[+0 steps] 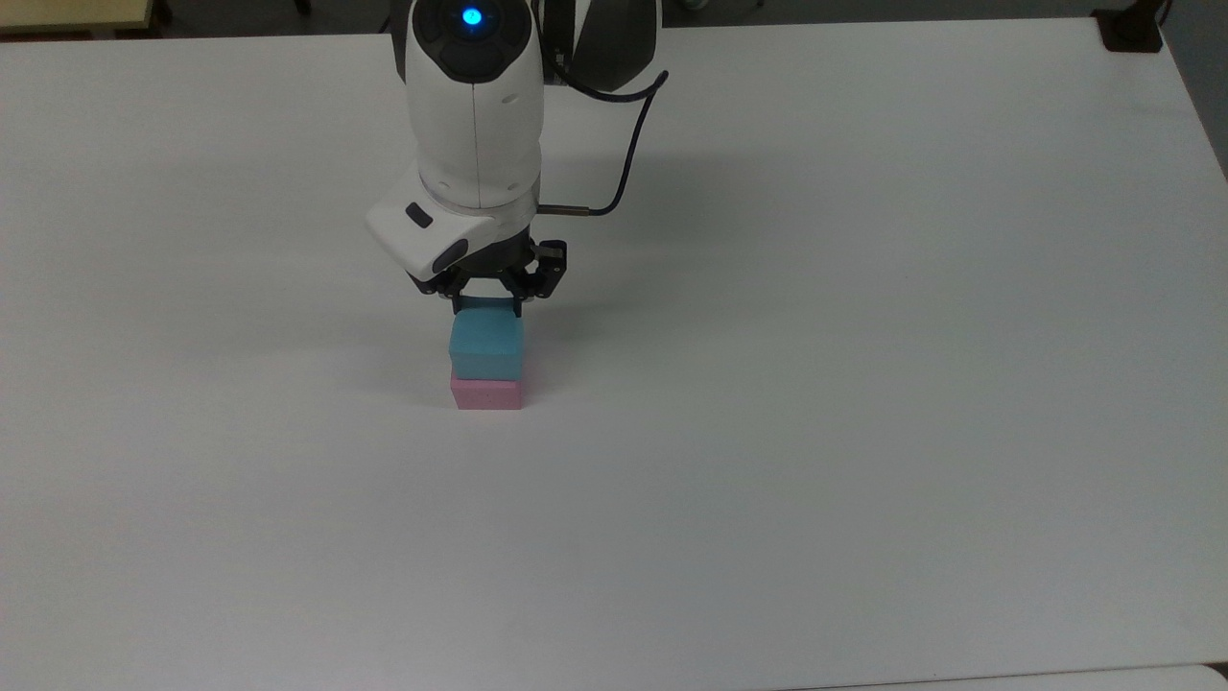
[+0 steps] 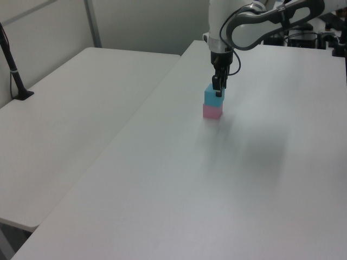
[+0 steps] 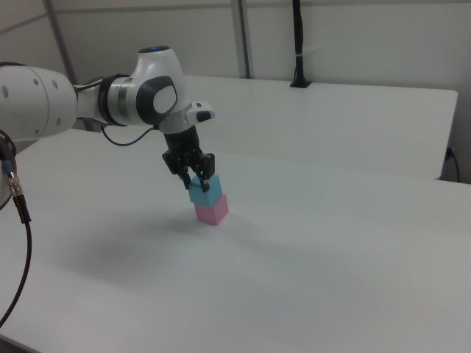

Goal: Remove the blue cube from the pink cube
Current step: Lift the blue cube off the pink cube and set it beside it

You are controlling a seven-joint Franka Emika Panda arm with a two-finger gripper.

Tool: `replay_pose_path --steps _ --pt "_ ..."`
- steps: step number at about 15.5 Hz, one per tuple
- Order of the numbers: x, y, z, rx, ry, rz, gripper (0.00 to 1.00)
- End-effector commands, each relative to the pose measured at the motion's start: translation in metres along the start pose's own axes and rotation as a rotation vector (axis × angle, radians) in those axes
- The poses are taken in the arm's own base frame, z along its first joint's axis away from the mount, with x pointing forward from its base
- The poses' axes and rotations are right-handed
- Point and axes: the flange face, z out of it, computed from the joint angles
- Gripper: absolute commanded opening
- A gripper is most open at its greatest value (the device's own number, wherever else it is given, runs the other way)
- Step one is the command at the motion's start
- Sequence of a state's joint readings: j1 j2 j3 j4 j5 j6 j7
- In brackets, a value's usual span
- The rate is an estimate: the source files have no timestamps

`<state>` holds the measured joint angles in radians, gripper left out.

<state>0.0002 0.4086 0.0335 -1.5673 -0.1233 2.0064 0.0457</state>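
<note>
The blue cube (image 1: 487, 350) sits stacked on the pink cube (image 1: 486, 393) near the middle of the white table (image 1: 863, 384). My gripper (image 1: 487, 309) has come down over the stack from behind and is shut on the blue cube, its dark fingers pressed against the upper part of the cube's two sides. In the left view the gripper (image 2: 217, 92) covers the blue cube's (image 2: 213, 99) top, with the pink cube (image 2: 212, 112) below. The right view shows the gripper (image 3: 200, 182) clamping the blue cube (image 3: 207, 196), which still rests on the pink cube (image 3: 212, 211).
A black cable (image 1: 628, 144) loops off the wrist toward the top view's right. A black mount (image 1: 1132, 29) sits at the table's far right corner. A second white table (image 2: 65, 119) stands alongside, with a black post (image 2: 13, 70) on it.
</note>
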Motion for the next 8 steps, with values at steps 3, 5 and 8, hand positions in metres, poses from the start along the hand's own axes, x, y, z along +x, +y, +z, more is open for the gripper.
replay_pose_path --steps 3,5,8 --pt "0.010 0.050 -0.033 -0.010 0.082 0.015 0.47" --pt "0.008 0.081 -0.031 -0.021 0.080 0.028 0.47" --pt "0.002 0.125 -0.014 -0.031 0.066 -0.050 0.48"
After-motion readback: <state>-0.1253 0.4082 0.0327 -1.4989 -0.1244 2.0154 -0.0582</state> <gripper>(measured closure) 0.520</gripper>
